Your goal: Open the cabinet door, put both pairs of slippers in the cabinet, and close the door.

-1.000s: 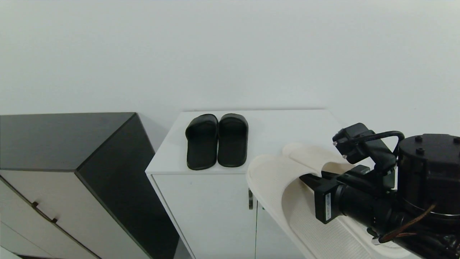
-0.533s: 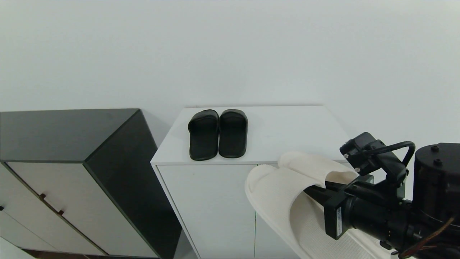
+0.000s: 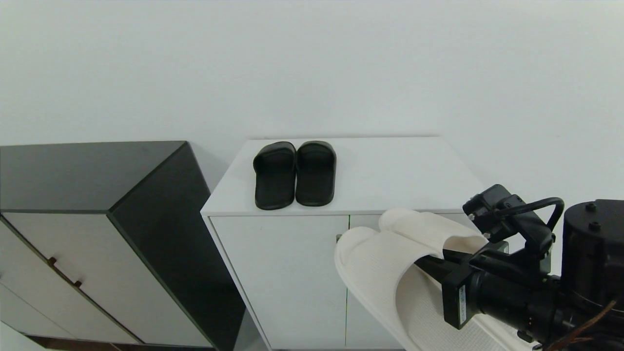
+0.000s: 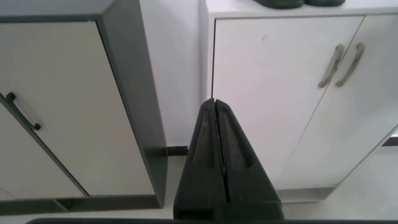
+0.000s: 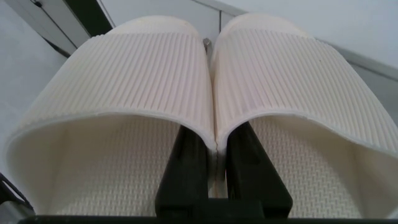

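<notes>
right gripper [image 5: 214, 149] is clamping the white slippers [image 3: 385, 258] by their touching inner walls before the shut doors [image 3: 280, 278] of the white cabinet [image 3: 390, 180], black slippers [image 3: 295, 174] sitting on its top, left gripper [image 4: 214, 106] hanging pinched together, empty.

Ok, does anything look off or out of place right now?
Only the order: the right claw is shut on the white slippers, yet both doors of the cabinet are shut. The black slippers sit neatly paired on top of it. The left claw is shut and empty. Nothing looks damaged or spilled.
</notes>
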